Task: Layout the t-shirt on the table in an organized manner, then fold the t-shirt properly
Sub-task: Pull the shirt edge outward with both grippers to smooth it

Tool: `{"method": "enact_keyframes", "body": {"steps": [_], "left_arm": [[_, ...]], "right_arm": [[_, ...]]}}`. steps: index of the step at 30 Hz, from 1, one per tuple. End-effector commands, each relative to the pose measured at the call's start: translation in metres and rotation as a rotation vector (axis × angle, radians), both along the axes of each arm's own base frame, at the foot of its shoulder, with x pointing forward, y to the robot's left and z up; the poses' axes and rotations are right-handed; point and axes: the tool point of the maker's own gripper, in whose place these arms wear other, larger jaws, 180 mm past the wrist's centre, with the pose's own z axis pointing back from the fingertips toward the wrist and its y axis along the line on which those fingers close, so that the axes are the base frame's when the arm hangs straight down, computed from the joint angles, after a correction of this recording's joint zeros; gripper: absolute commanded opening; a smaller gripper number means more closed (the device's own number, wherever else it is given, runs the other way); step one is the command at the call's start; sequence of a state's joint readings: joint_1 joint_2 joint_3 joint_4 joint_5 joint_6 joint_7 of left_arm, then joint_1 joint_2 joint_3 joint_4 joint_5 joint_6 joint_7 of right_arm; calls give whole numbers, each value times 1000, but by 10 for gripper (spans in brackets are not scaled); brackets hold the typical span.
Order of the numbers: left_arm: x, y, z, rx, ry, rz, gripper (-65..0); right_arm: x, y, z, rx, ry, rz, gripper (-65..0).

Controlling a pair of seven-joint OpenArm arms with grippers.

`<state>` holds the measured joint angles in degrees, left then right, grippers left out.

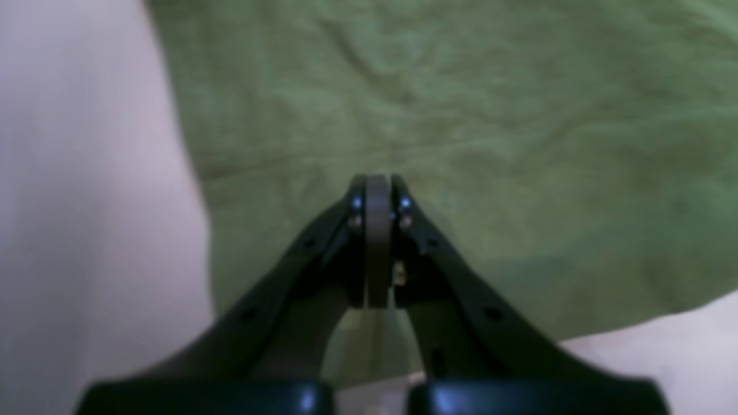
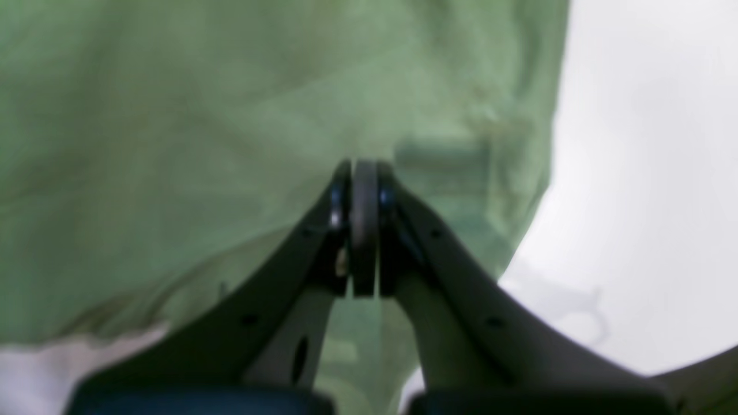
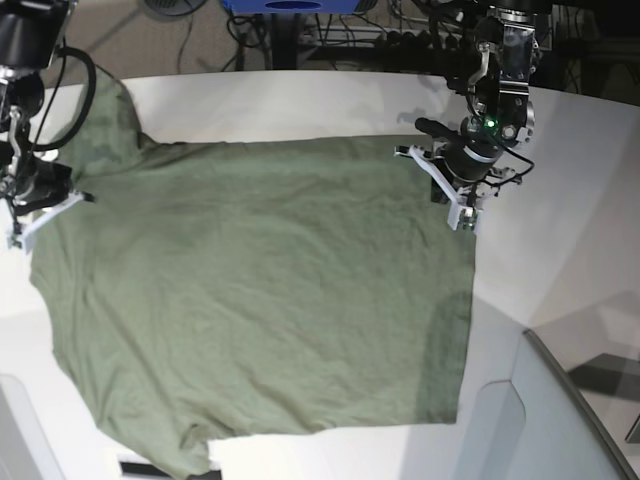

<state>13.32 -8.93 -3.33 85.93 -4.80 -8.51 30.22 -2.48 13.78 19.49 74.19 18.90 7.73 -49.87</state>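
Beyond the far edge: brown floor (image 3: 170,40) with tangled black cables (image 3: 345,35); blue box-shaped object (image 3: 290,5) at top.

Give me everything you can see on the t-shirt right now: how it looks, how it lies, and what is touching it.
The t-shirt is olive-green, soft-looking cloth, spread mostly flat on the white table with light wrinkles. One sleeve reaches toward the far left corner; another juts out at the near edge. The side edge on the right of the base view lies fairly straight. No logo shows. The left gripper and the right gripper are both shut at the shirt's far corners, but raised above the cloth, not pinching it.
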Motion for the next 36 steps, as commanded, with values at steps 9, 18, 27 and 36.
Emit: {"method": "enact_keyframes", "body": {"steps": [9, 18, 27, 36], "left_arm": [[-8, 12, 27, 3, -74, 31, -650], [-19, 23, 61, 30, -148, 46, -650], [-57, 19, 70, 33, -217, -2, -650], [-23, 26, 71, 39, -289, -19, -650]], "right_arm": [[-4, -17, 15, -68, -61, 23, -650], [-6, -11, 47, -144, -200, 88, -648], [-32, 16, 48, -117, -204, 109, -648], [0, -14, 60, -164, -221, 101, -648]]}}
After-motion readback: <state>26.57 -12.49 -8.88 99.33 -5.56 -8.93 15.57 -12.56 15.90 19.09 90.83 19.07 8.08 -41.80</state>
